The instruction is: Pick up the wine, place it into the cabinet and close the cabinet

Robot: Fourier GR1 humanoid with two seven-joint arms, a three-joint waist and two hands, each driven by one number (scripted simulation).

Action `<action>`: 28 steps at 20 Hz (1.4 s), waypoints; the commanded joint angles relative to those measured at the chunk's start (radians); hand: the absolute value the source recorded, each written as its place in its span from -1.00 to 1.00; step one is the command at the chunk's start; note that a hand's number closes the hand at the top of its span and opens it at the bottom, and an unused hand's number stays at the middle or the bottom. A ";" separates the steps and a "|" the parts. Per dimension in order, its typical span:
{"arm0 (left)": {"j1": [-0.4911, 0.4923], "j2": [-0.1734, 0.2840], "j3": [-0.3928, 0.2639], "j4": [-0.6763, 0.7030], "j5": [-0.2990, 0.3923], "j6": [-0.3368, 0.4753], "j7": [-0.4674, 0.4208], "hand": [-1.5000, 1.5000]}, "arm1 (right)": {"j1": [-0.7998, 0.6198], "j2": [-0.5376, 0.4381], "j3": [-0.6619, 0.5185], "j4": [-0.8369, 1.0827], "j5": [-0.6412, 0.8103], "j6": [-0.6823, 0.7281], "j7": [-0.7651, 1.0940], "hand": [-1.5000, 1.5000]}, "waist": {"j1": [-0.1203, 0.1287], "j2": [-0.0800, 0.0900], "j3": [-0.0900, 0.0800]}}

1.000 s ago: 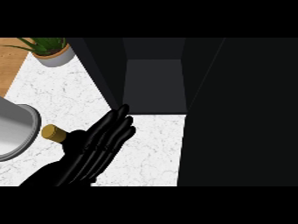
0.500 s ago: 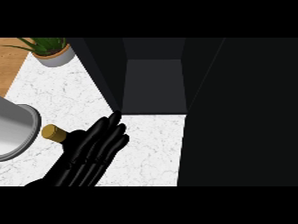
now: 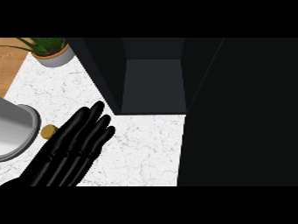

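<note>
Since a second ago my left hand (image 3: 74, 151) has slid back toward the wine (image 3: 48, 131), fingers straight and released, covering most of it. Pick-up is underway; next I curl round the bottle, left of the open cabinet (image 3: 154, 87).

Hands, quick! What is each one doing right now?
Left hand: open, fingers straight, over the wine bottle, holding nothing.
Right hand: not in view.

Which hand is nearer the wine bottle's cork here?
Left. The left hand lies just to the right of the cork, fingers straight. The right hand is not in view.
</note>
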 commanded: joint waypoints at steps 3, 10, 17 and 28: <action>-0.003 0.048 0.102 -0.113 0.041 -0.024 0.084 -1.00 | 0.083 -0.040 -0.024 -0.246 -0.047 -0.001 0.079 -1.00 | -0.003 0.000 0.000; 0.033 0.092 0.274 -0.048 0.151 -0.098 -0.024 -1.00 | 0.063 -0.036 0.017 -0.233 -0.020 -0.005 0.071 -1.00 | -0.007 0.003 -0.001; -0.021 0.148 0.457 0.014 0.273 -0.161 -0.018 -1.00 | 0.038 -0.026 -0.004 -0.198 -0.041 -0.019 0.059 -1.00 | -0.002 0.004 -0.001; 0.114 0.197 0.634 0.169 0.418 -0.340 -0.184 -1.00 | -0.025 -0.023 0.010 -0.216 -0.023 -0.061 0.132 -1.00 | 0.004 0.004 -0.002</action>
